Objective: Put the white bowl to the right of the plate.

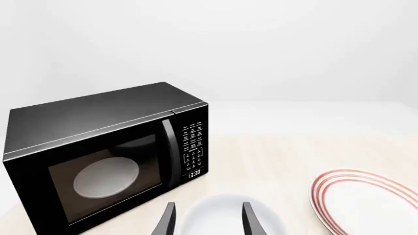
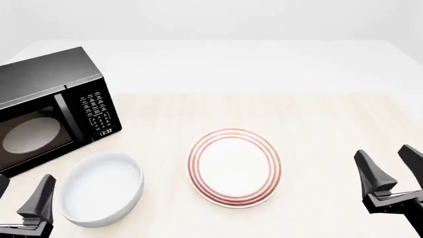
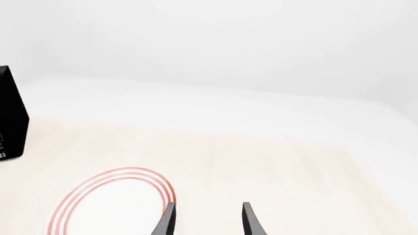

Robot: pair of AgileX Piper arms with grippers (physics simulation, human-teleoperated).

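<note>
Both hands open — left hand, white bowl left of plate

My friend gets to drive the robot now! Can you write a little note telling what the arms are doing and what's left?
Left tool: open, empty, beside the white bowl.
Right tool: open, empty, right of the plate.
The bowl sits left of the plate, in front of the microwave.
Done: nothing yet.
Left: grab the bowl, carry it to the plate's right side, set it down.
</note>
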